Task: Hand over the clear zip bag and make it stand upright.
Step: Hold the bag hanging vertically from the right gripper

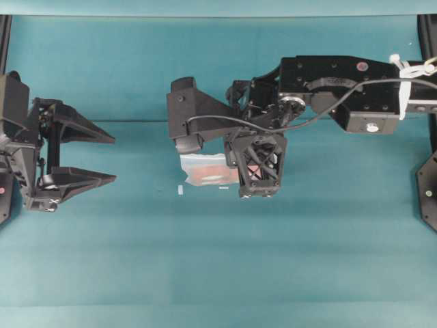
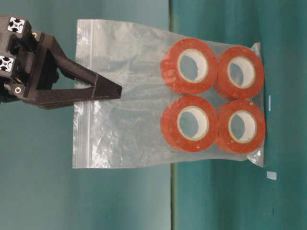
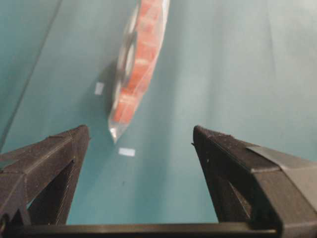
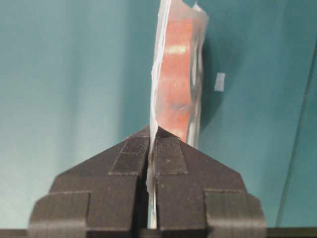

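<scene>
Your left gripper [image 1: 95, 156] waits near the desk's left edge, jaws spread wide and holding nothing. The clear zip bag [image 1: 205, 169] hangs well to its right, about mid-desk, facing those jaws edge-on, its long axis running down from zip strip to tape rolls. Your right gripper [image 4: 151, 144], the nearer one, is clamped on the bag's zip end from above.

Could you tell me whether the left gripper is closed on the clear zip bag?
No, the left gripper stands wide open, apart from the clear zip bag.
</scene>
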Robot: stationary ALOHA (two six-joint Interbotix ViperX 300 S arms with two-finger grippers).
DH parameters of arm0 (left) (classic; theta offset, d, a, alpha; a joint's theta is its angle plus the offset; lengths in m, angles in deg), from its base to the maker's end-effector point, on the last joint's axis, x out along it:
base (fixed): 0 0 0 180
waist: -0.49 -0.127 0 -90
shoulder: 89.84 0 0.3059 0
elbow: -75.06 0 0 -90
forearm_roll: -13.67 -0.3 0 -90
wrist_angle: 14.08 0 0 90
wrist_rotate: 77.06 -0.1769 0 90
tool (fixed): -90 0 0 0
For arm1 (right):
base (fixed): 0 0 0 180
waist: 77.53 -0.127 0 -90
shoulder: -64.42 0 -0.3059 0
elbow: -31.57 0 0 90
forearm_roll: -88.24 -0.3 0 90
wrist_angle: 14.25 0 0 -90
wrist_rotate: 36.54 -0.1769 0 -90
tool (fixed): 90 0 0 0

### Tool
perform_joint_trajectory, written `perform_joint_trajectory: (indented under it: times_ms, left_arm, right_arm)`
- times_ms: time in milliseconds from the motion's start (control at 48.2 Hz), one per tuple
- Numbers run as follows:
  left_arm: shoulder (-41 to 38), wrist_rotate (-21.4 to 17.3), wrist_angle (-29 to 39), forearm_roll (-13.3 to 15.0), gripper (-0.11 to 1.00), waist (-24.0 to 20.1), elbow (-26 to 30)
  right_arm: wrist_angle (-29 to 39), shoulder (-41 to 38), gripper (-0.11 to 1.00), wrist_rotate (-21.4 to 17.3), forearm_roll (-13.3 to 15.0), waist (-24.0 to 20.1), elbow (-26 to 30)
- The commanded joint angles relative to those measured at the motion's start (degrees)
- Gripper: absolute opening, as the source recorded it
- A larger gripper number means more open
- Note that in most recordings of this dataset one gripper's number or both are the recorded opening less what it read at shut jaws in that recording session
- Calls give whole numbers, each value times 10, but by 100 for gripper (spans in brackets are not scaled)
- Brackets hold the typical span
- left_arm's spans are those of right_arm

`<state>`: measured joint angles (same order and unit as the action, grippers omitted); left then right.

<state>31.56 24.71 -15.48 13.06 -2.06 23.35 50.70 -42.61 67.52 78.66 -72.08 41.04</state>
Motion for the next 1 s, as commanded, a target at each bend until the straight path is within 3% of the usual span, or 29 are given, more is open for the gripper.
perform_joint_trajectory:
  times_ms: [0,788,974]
  left_arm:
    - [-2,0,-3,-1,91,-4,6]
    - [-2,-4,-4,-2,91,-4,1]
    - [-24,-11,-34,-2,91,-4,-10]
  right_arm:
    - [-1,6,0,-7,0,-4,14]
    - [11,-3,0,-25,0,-11,25]
    - [6,-3,0,-25,0,-10,20]
